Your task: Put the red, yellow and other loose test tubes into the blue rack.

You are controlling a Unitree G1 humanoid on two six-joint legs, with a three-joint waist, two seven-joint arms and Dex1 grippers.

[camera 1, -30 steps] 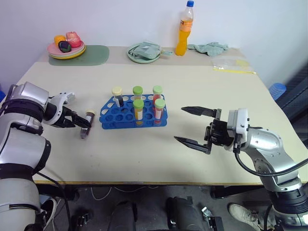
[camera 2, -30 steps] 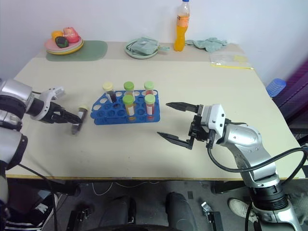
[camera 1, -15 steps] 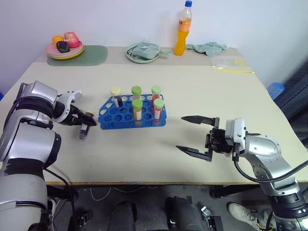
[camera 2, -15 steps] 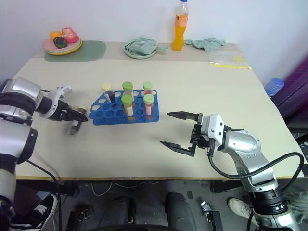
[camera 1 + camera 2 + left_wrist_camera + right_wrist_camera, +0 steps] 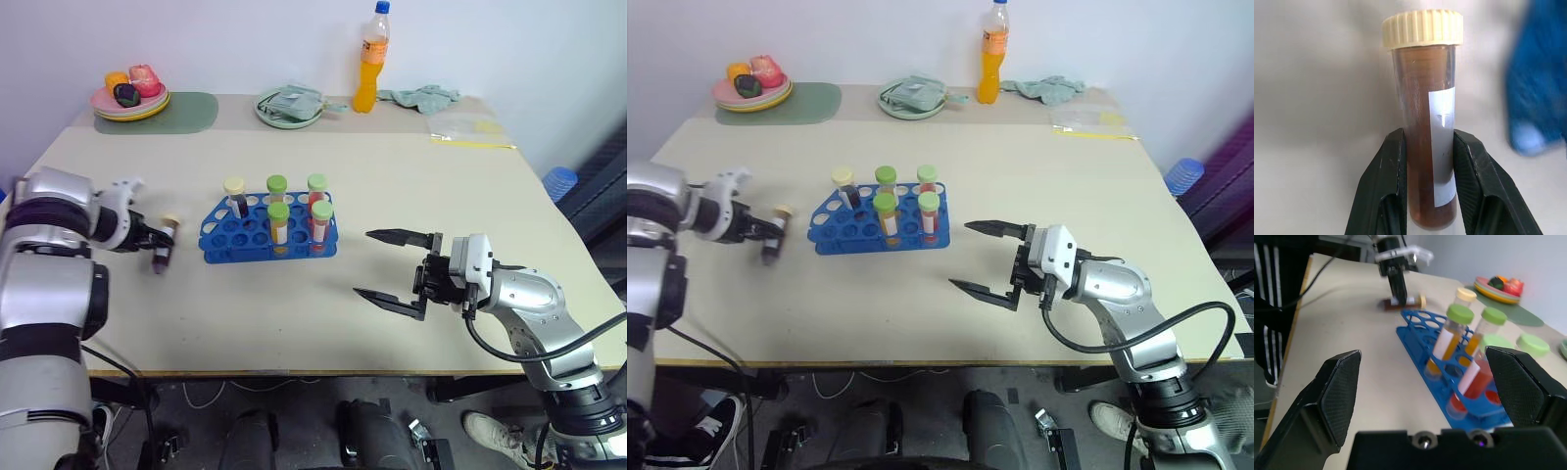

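a dark brown test tube with a pale cap is clamped between the left gripper fingers, just beside the blue rack, possibly lifted off the table. the right gripper is spread wide, holding nothing.

Blue rack; brown tube, cream cap, seemingly white label

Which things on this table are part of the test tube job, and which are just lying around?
Job: brown tube in the left gripper, five tubes standing in the blue rack.
Lying about: orange bottle, fruit plate, green plate, cloth.
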